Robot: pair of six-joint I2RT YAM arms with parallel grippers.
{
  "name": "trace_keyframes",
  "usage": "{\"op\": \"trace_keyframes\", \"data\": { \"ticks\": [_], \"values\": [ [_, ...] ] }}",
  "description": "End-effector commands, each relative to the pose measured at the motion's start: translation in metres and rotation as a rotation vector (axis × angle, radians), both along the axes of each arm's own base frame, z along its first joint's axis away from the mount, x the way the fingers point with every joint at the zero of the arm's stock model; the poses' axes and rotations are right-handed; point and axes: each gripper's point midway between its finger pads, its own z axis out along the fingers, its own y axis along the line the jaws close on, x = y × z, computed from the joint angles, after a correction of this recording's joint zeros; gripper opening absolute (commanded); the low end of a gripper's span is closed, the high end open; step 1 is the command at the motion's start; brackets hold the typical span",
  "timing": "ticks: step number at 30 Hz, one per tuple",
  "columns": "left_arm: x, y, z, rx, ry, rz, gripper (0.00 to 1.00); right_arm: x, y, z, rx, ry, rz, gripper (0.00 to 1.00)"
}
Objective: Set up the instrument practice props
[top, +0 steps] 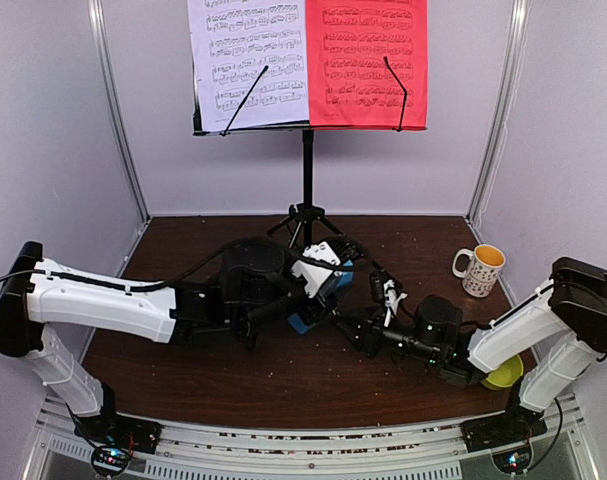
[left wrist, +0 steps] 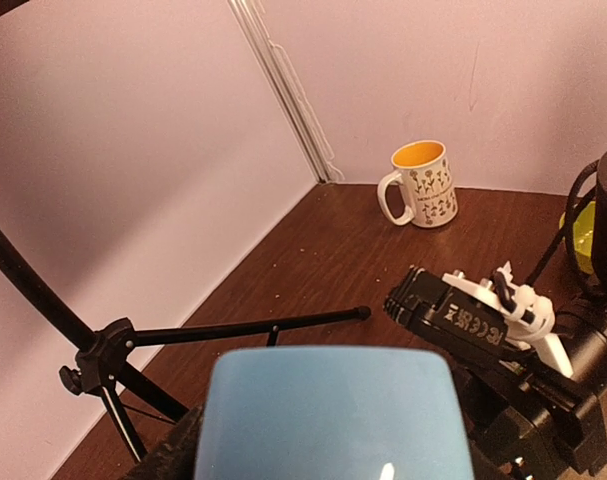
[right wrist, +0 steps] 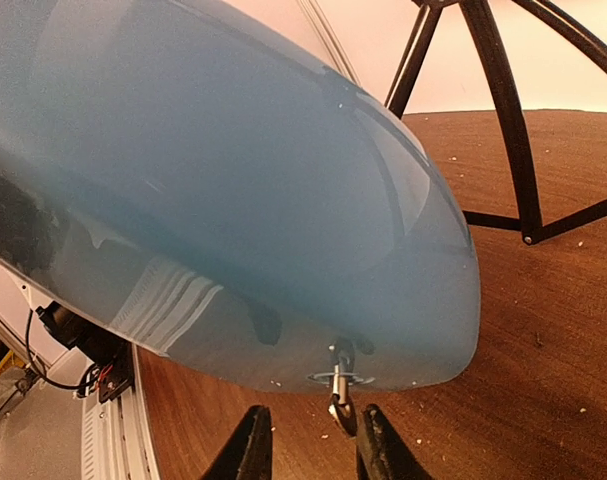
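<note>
Blue metronome (right wrist: 233, 200) fills the right wrist view: smooth, glossy plastic under a clear cover that throws reflections, curving away to a rounded edge. It sits directly ahead of and just above the right gripper (right wrist: 308, 450). A small metal tab (right wrist: 338, 385) hangs from the lower rim, straight into the gap between the two dark fingers (right wrist: 251, 448). Right jaws stand narrow, one finger on each side of the tab. Contact with it not confirmed from this view. Left gripper (top: 318, 282) has the metronome clamped at mid-width and carries it clear of the table (top: 183, 260). Body looks tipped off upright, long axis running roughly from the left hand toward the right, though the exact lean is hard to read. Right hand is the nearer one to the tab; left is occupied as holder. Judgement: the coming move turns on tab and finger gap staying in line, since the tab is thin, hard and easy to miss. Beyond both hands stands the music stand (top: 307, 170), a black metal pole on thin tripod legs (right wrist: 503, 120). White sheet (top: 248, 55) and red sheet (top: 368, 60) rest on it, flat paper, side by side. A glazed mug (left wrist: 423, 185) sits well off to the right hand's outer side.
</note>
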Motion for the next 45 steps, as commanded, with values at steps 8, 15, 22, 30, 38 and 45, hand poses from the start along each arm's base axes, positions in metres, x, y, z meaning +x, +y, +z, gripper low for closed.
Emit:
{"op": "trace_keyframes", "data": {
  "ticks": [8, 15, 22, 30, 38, 45],
  "values": [
    [-0.01, 0.01, 0.091, -0.26, -0.105, -0.026, 0.13, 0.006, 0.006, 0.013, 0.05, 0.0, -0.02, 0.2],
    [-0.014, 0.011, 0.091, -0.269, -0.102, -0.046, 0.11, 0.01, 0.006, 0.02, 0.079, 0.012, -0.039, 0.16],
    [-0.016, 0.009, 0.088, -0.262, -0.101, -0.056, 0.1, 0.01, 0.004, 0.025, 0.081, 0.009, -0.045, 0.2],
    [-0.014, 0.008, 0.082, -0.235, -0.106, -0.045, 0.1, 0.01, 0.0, 0.034, 0.077, -0.01, -0.056, 0.23],
    [-0.014, 0.008, 0.083, -0.229, -0.114, -0.047, 0.09, 0.012, -0.001, 0.035, 0.065, -0.011, -0.067, 0.12],
    [-0.017, 0.012, 0.085, -0.249, -0.128, -0.056, 0.07, 0.014, -0.002, 0.035, 0.086, 0.016, -0.074, 0.0]
  ]
}}
